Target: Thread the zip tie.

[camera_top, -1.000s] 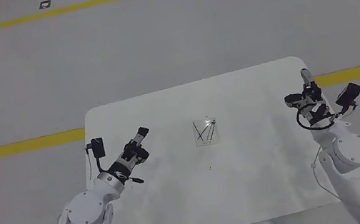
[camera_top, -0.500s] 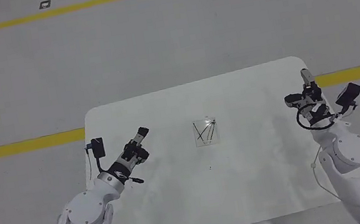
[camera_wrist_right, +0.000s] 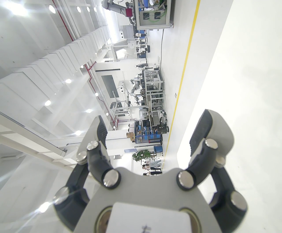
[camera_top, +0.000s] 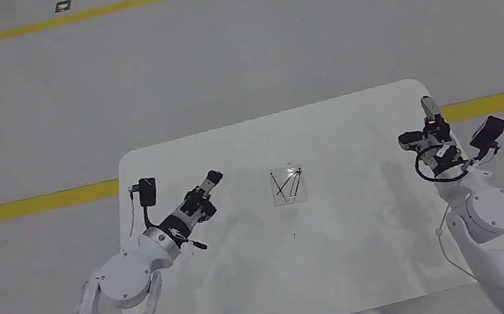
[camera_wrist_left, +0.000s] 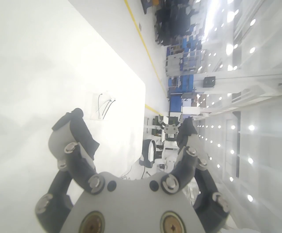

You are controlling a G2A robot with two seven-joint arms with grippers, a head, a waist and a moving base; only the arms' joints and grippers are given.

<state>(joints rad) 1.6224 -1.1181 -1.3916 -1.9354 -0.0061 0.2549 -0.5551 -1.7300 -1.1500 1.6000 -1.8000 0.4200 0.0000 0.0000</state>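
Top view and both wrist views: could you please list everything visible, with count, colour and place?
table: one, white, in front of the robot.
zip ties: several (exact count unclear), black, together at the table's middle.
clear pouch: one, transparent, under or around the zip ties; cannot tell which.
floor lines: two, yellow, beyond the table.
floor marker: one, dark, by the far line.
left gripper: one, grey and black, open, over the table's left part, pointing at the zip ties.
right gripper: one, grey and black, open, at the table's right edge.
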